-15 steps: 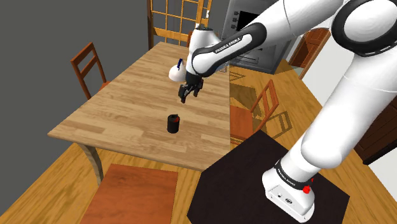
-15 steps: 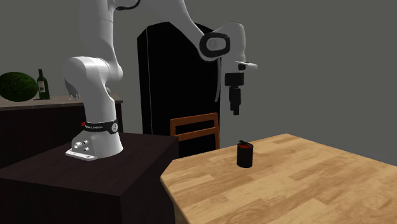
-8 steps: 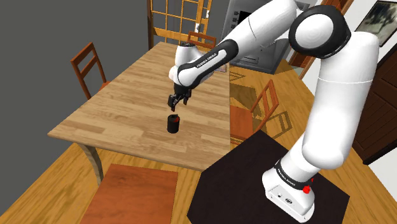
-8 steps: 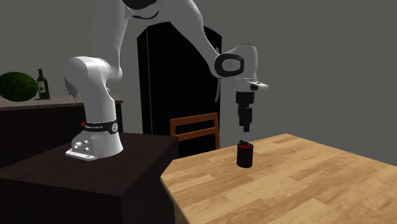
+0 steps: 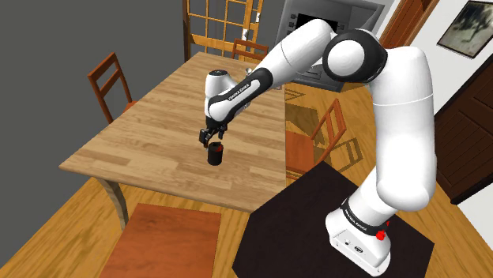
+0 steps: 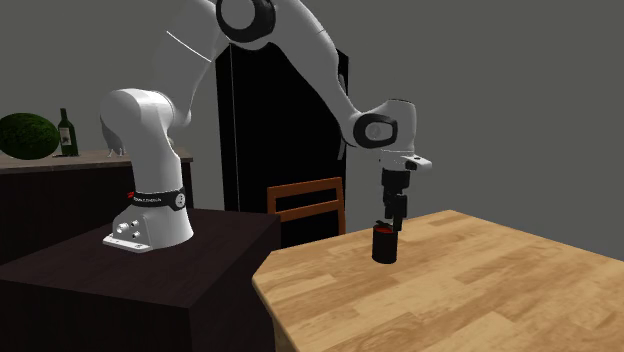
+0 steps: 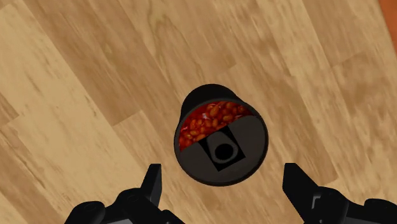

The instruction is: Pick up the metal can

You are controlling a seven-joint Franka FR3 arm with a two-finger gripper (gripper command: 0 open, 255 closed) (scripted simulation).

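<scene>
Black short round can [image 7: 221,149] of red beans [image 7: 212,121] stands between and just below our parted jaws, so we should sink straight past its rim before closing.

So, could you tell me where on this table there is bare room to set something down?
The table is bare between the can and the chair at the shoulder view's left, and between the can and its far end. The crowded spot is the can itself, with the open gripper just above it.
</scene>
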